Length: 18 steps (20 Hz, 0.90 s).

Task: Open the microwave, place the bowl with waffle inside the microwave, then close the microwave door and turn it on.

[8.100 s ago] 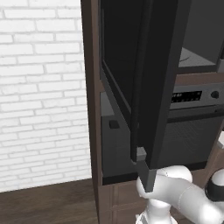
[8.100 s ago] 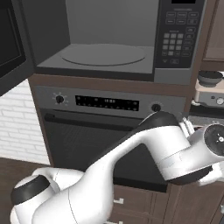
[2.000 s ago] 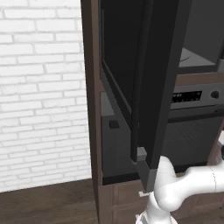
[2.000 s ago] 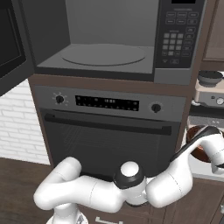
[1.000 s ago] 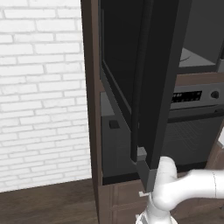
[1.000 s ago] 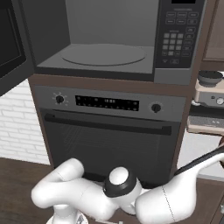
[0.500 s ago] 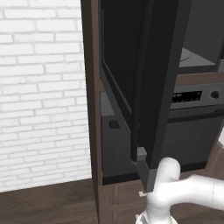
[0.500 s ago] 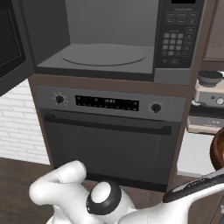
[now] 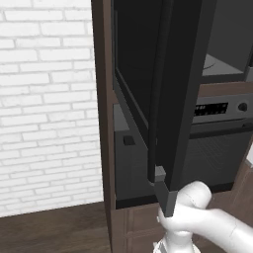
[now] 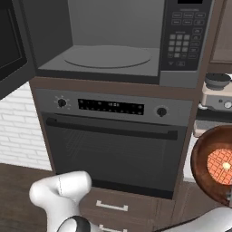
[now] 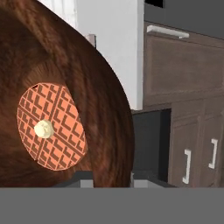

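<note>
The microwave stands with its cavity exposed and a round turntable inside. The microwave door is swung wide out to the left and also shows at the left edge. A brown wooden bowl with an orange waffle hangs tilted at the right, below and right of the cavity. In the hand view my gripper is shut on the rim of the bowl, with the waffle and its butter pat facing the camera.
Under the microwave is an oven with a long handle bar and two knobs. The keypad is on the microwave's right side. A small appliance sits on the counter at right. Brown drawers lie below the oven.
The bowl with the waffle has come further into the right base view from its right edge. The white arm has swung low and to the right. Microwave and door are unchanged.
</note>
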{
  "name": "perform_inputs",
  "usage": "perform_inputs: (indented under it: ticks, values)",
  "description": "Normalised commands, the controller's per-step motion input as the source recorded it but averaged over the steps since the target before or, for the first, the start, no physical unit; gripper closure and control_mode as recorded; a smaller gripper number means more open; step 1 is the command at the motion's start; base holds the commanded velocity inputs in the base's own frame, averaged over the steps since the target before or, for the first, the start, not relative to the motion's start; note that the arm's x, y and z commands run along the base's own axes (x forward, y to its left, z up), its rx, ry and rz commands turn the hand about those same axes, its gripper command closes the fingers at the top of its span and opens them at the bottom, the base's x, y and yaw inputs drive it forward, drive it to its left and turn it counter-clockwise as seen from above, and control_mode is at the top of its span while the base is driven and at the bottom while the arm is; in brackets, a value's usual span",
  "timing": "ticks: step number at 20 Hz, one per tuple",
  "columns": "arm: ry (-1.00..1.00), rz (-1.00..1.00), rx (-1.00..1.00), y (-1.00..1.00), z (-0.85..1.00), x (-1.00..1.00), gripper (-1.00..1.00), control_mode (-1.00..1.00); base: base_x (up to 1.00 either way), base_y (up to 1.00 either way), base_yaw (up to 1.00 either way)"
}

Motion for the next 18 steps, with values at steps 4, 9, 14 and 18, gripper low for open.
perform_inputs:
  ticks: [4, 9, 14, 18]
  values:
    - [-0.12, 0.00, -0.13, 1.00, 0.26, -0.10, 1.00, -1.00, 0.00, 0.00, 0.00]
    - [-0.08, 0.00, -0.09, 0.96, 0.38, -0.13, 1.00, -1.00, 0.00, 0.00, 0.00]
    - [-0.03, 0.00, -0.04, 0.97, 0.38, 0.13, 1.00, -1.00, 0.00, 0.00, 0.00]
    - [0.00, 0.00, -0.02, 0.93, 0.28, 0.35, 1.00, -1.00, 0.00, 0.00, 0.00]
